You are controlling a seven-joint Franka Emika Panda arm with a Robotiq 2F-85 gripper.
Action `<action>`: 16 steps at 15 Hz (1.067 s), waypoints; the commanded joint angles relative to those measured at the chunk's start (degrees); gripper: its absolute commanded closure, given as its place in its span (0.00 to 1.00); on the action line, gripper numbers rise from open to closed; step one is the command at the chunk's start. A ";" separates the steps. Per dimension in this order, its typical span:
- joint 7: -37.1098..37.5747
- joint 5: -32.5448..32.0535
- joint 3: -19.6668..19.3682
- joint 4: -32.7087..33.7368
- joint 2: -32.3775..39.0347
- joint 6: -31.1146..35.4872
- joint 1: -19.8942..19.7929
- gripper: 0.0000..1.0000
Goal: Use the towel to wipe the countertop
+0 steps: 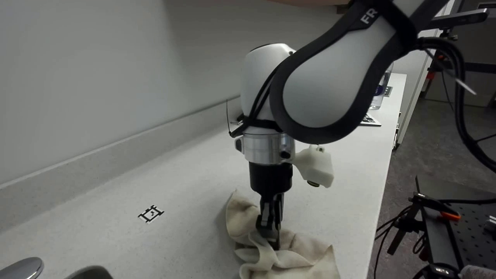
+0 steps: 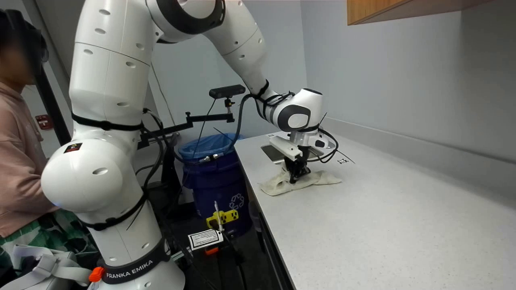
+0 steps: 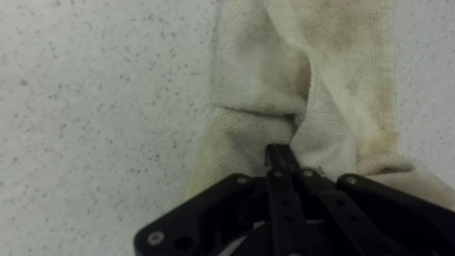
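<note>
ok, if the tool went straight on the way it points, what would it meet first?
The towel, bunched at the end of the tool and perhaps touching it; then likely the countertop. Depth there is unclear.

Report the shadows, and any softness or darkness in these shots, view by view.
In both exterior views, a broad shadow darkens part of the wall; in the wrist view, weave shows on the towel, while the claw is very dark, its lower detail mostly lost.
</note>
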 commanded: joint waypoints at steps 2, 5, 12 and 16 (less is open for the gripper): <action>3.68 -4.32 -3.71 8.19 5.46 2.62 0.33 1.00; 6.50 -7.89 -6.64 13.35 8.69 3.56 0.52 1.00; 13.41 -13.41 -12.00 27.37 16.54 4.47 1.12 1.00; 17.68 -15.52 -14.61 36.06 22.12 4.79 1.78 1.00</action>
